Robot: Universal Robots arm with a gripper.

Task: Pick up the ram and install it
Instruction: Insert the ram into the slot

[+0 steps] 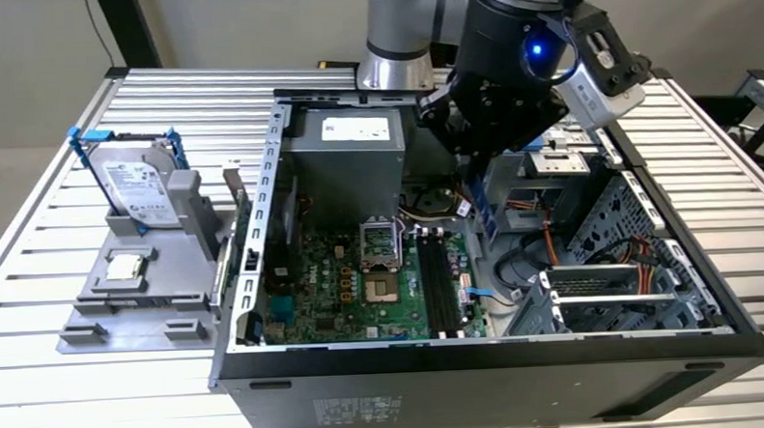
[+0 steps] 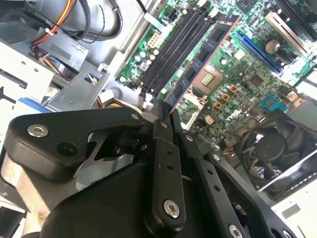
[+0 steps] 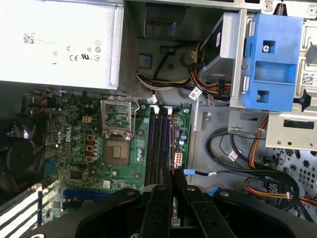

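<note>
An open case point(image 1: 493, 383) lies on the slatted desk point(image 1: 24, 278), its motherboard point(image 1: 346, 283) facing up. The arm point(image 1: 517, 44) hangs over the case's middle. A grey tray point(image 1: 116, 313) on the exterior view's left carries a hard drive point(image 1: 136, 181). In the second wrist view, the 2 fingers point(image 2: 159, 148) are clamped on the ram point(image 2: 200, 57), which hangs above the motherboard, running alongside the dark slots point(image 2: 173, 49); contact with them cannot be told.
</note>
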